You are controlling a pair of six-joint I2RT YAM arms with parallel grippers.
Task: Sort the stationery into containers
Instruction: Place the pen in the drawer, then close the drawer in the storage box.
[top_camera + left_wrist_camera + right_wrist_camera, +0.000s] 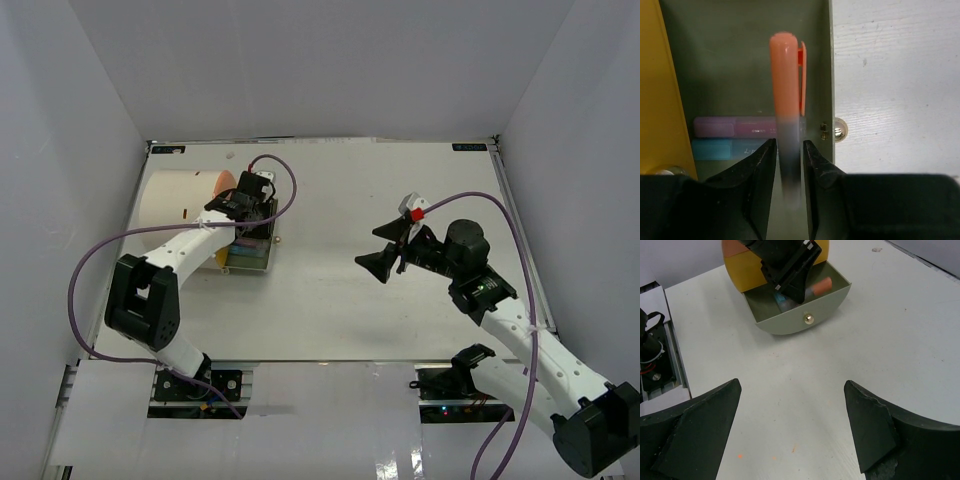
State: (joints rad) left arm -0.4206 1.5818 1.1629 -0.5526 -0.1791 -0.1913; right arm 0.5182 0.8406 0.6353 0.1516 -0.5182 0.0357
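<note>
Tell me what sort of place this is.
Probably a robot lab test cell: a white table boxed in by plain white walls, with a left arm and right arm bolted at its near edge.

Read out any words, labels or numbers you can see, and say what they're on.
Nothing can be read.
On the pink marker: small dark print, blurred.
On the light blue marker: small print, blurred.
On two dark stickers at the table's far edge: too small.

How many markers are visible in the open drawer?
3: an orange capped marker between the jaws of the left tool; a pink marker crosswise on the grey-green drawer floor; a light blue marker alongside it. Others may be hidden.
</note>
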